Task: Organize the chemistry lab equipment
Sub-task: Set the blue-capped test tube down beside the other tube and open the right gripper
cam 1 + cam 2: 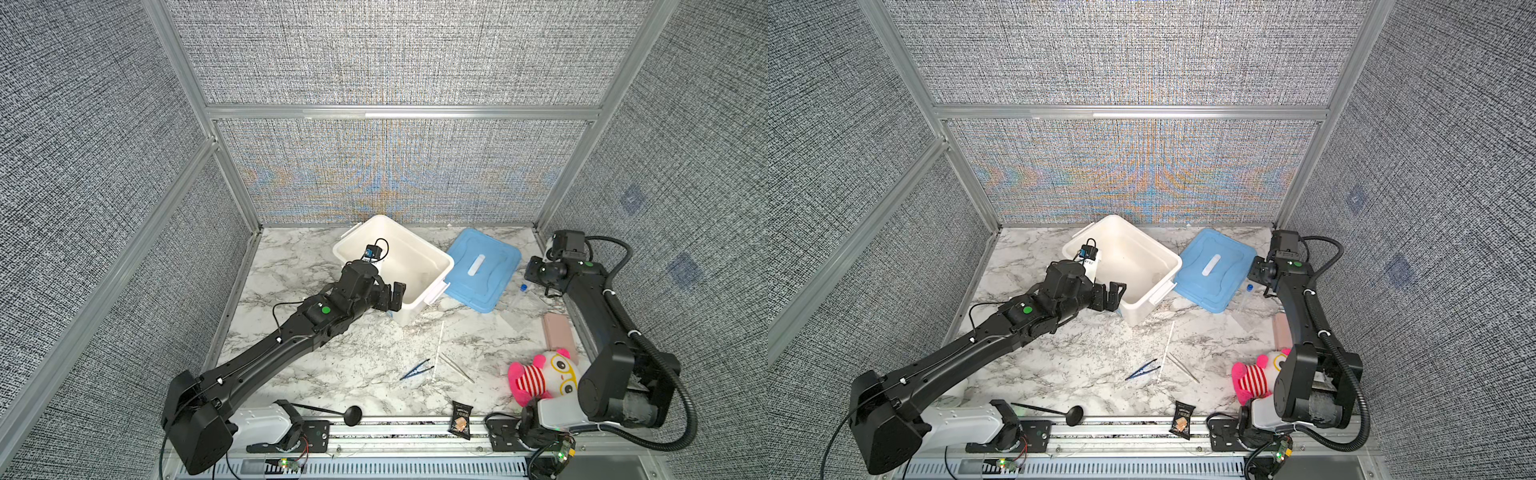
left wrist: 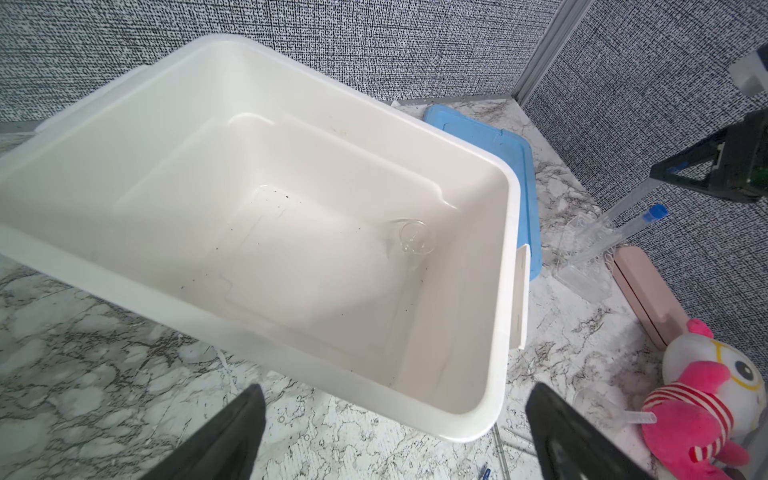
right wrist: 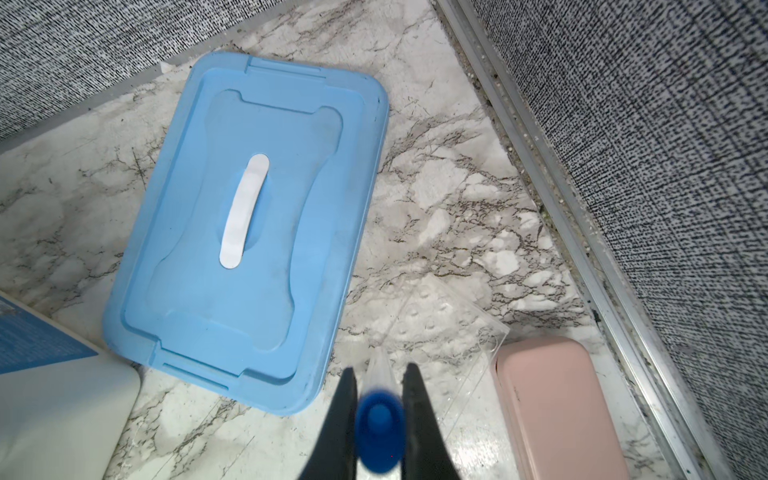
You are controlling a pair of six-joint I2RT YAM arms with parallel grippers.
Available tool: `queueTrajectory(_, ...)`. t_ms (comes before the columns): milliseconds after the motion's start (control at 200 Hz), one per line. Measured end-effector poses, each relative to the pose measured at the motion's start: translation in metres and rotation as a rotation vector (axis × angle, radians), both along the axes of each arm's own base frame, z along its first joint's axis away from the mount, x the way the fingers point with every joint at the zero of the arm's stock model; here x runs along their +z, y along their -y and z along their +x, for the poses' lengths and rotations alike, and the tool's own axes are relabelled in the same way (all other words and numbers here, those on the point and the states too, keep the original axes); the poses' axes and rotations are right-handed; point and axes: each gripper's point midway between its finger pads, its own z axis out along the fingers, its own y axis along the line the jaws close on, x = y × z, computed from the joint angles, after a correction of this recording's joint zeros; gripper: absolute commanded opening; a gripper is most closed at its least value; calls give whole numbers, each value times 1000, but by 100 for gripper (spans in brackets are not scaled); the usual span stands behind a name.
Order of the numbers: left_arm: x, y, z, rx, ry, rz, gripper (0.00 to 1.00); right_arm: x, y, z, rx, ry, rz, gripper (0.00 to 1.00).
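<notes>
The right end effector (image 3: 380, 368) is clenched on the tube (image 3: 379, 428). Its fingers (image 3: 347, 399) sit either side of the blue cap. In both top views the tube (image 1: 521, 293) is near the right edge of the bench (image 1: 332, 365), toward the rear right corner and over a clear tray (image 3: 440, 324). Whether its foot has left the tray cannot be told.

The left end effector (image 1: 390, 297) is released and holds nothing. Its jaws stand wide at the front rim of the bin (image 1: 417, 239). The bin sits at the rear edge, near centre, with the lid (image 1: 482, 270) flat just beside it.

Handling, as judged: the tube is light, stiff and smooth-walled, so it is prone to slip. A grip directly under the cap lets the cap shoulder stop any slide. Moderate force should suffice.

The blue tweezers (image 1: 415, 369), the stick (image 1: 438, 349) and the silver tweezers (image 1: 455, 365) lie flat toward the front of the bench, close together. They are thin and light, and the stick may flex. Each is best pinched across its width near mid-length.
</notes>
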Motion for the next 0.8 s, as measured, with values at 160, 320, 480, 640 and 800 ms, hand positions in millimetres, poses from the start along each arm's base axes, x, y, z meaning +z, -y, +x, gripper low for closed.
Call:
queueTrajectory(160, 0, 0, -1, 0, -2, -6, 99, -4, 3, -4, -6, -9, -18, 11)
queueTrajectory(320, -2, 0, -1, -1, -4, -8, 99, -9, 4, -6, -13, -26, -27, 11)
queueTrajectory(480, 3, -1, -3, -3, 8, -22, 99, -11, 1, -6, 0, -29, -33, 15)
queueTrajectory(640, 4, -2, -4, -3, 13, -28, 99, -14, -6, -9, 25, -22, -45, 17)
queueTrajectory(800, 5, -2, -4, -5, 14, -31, 99, -17, -12, -17, 36, -20, -53, 19)
